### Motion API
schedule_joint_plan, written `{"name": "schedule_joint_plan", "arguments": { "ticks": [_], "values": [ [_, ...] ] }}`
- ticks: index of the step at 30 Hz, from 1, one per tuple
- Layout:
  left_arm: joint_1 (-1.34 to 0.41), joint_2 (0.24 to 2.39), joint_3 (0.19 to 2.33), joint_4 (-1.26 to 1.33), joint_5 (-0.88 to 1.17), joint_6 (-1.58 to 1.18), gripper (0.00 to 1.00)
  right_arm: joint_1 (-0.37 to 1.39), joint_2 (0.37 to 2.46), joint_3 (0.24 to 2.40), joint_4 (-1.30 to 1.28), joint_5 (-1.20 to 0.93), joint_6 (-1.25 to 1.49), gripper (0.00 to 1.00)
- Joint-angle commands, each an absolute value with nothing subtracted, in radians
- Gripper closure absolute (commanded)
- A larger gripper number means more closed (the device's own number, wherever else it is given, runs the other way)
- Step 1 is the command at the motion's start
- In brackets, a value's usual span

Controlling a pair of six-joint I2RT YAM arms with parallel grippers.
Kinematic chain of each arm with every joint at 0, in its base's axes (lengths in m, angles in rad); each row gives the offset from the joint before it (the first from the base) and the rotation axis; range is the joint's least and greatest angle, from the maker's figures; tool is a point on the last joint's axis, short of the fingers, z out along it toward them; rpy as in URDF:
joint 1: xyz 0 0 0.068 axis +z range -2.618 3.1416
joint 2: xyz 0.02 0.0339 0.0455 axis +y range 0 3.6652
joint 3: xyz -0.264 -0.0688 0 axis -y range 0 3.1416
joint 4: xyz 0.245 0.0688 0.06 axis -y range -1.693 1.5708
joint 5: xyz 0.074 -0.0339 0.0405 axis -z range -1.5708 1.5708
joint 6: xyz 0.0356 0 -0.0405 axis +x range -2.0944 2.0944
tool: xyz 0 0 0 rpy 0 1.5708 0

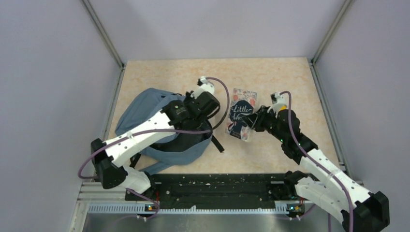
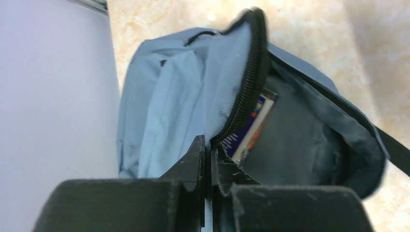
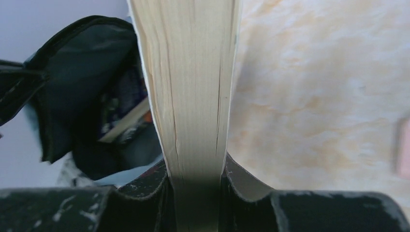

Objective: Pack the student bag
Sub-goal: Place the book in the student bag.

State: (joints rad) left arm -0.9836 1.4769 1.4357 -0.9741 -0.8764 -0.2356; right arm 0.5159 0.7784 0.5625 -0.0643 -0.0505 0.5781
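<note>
Risk first: left gripper (image 2: 207, 162) is clenched on just the zipper rim of the student bag (image 2: 164, 106). That's thin, soft grey-blue fabric, so I'd expect the flap to slip out or sag and close the mouth. The bite looks shallow, but the wrist view is too tight to be sure how much cloth is caught.

Right gripper (image 3: 198, 193) is clamped across a thick book (image 3: 188, 72) with a cream page block and a dark floral cover. It could fan open or pivot in the grip.

Bag mouth sits ahead and left of the right gripper, with dark lining and a black toothed zipper. A flat item (image 2: 251, 123) with a blue and orange cover already stands inside. I think the book's corner may catch on it or on the zipper.

Bag lies on the smooth mottled beige tabletop (image 3: 314, 96) and may slide when pushed.
</note>
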Motion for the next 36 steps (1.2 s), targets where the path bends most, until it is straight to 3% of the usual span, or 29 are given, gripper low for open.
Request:
{"name": "schedule_joint_plan", "arguments": {
  "ticks": [1, 4, 11, 17, 24, 36],
  "values": [
    [-0.934, 1.363, 1.516, -0.958, -0.877, -0.153, 1.0, 0.521, 0.837, 0.556, 0.244, -0.289, 0.874, 1.0],
    [-0.916, 1.286, 1.433, -0.838, -0.849, -0.087, 1.0, 0.571, 0.902, 0.518, 0.392, -0.325, 0.987, 1.0],
    [-0.869, 1.087, 1.188, -0.51, -0.713, 0.031, 1.0, 0.736, 1.092, 0.602, 0.458, -0.306, 1.021, 1.0],
    [-0.832, 0.994, 1.08, -0.38, -0.676, 0.048, 1.0, 0.809, 1.262, 0.679, 0.542, -0.337, 1.07, 1.0],
    [-0.803, 0.951, 1.029, -0.364, -0.593, 0.014, 1.0, 0.826, 1.509, 0.8, 0.712, -0.393, 1.156, 1.0],
    [-0.79, 0.93, 0.986, -0.337, -0.499, -0.018, 1.0, 0.842, 1.885, 0.987, 0.971, -0.206, 1.334, 1.0]
  ]
}}
